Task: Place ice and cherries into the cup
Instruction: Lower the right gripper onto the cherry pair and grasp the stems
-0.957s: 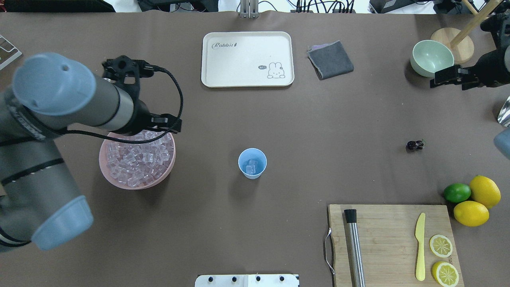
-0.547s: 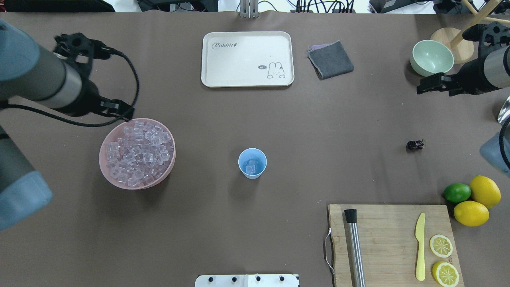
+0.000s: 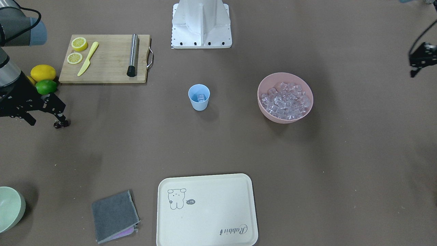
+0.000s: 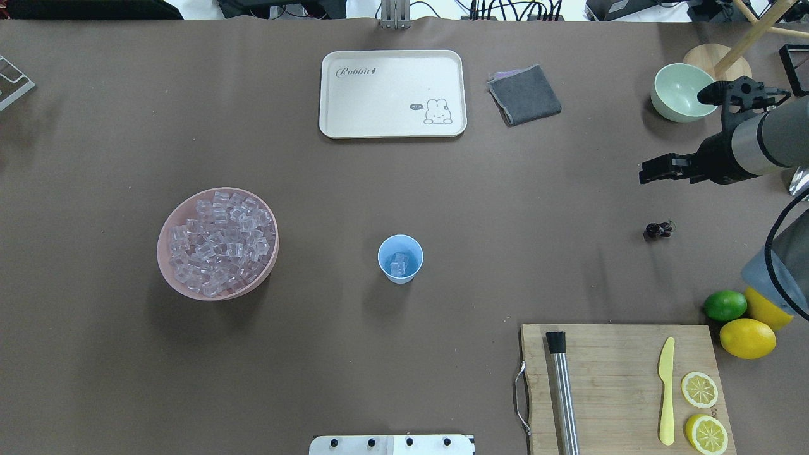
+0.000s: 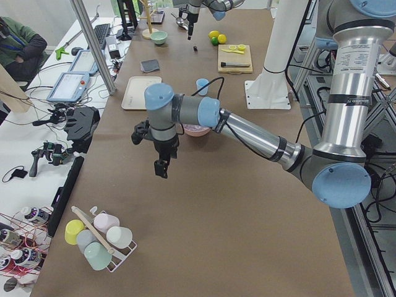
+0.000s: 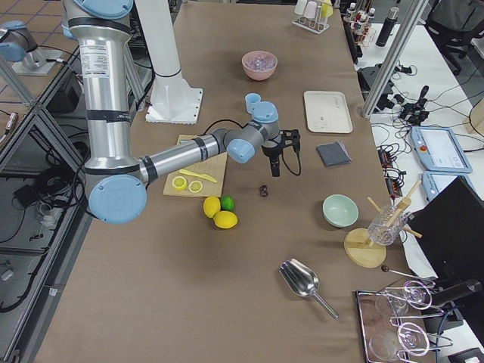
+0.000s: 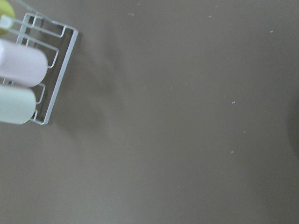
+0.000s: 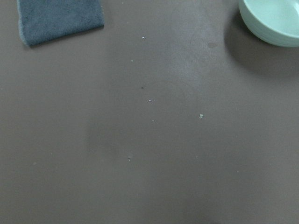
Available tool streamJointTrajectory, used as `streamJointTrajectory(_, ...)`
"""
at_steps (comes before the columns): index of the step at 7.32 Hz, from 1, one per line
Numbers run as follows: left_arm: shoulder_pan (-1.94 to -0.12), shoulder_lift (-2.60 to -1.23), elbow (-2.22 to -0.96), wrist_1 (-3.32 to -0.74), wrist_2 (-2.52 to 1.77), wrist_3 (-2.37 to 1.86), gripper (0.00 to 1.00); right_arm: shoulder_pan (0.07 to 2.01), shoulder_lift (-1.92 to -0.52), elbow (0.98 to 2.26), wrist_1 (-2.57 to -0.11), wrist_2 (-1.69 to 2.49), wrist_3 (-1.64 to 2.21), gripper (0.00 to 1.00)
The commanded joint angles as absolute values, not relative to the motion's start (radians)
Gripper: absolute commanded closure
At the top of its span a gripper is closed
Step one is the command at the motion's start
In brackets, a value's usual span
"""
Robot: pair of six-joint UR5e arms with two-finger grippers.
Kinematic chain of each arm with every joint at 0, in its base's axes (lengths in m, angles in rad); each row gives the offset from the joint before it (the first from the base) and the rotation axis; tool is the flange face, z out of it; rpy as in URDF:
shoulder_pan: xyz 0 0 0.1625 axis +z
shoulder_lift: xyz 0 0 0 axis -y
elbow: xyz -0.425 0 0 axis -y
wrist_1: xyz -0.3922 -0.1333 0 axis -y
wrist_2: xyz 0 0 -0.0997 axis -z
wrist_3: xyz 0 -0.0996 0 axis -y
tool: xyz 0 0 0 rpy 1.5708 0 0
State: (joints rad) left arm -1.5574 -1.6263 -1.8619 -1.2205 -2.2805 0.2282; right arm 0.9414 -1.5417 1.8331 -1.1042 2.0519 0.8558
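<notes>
Fingers of the left gripper (image 5: 161, 171) hang over bare table far out to the left, past the pink bowl (image 4: 165, 272). They are parted, and I see nothing in them. That bowl is heaped with ice (image 4: 218, 243).

Further right, the cup (image 3: 198, 104) stands upright mid-table with a couple of cubes in it. So I'd say the ice part is done or nearly so, and the cherries (image 4: 658, 230) are the step in hand. They lie on the table well right of the cup.

Close above them, slightly to the far side, hovers the right gripper (image 4: 646, 174), fingers spread and empty. Next, I reckon, it must centre over the cluster, drop straight down and close gently. Berries that small and glossy could roll away or squirt out.

The tray (image 4: 323, 95), cloth (image 4: 524, 95) and green bowl (image 4: 663, 104) sit along the far side. On the near side is the board (image 4: 613, 379) with its rod (image 4: 562, 398), knife (image 4: 666, 392) and lemon slices (image 4: 699, 390). The lime (image 4: 725, 305) and lemons (image 4: 747, 338) are on the table beside it. None of these lies on the line from cherries to cup.
</notes>
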Motion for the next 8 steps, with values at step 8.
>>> streamJointTrajectory(8, -1.666, -1.537, -1.787, -1.230, -2.329, 0.330, 0.01, 0.853, -1.603, 1.708, -0.963, 1.949, 0.857, 0.05)
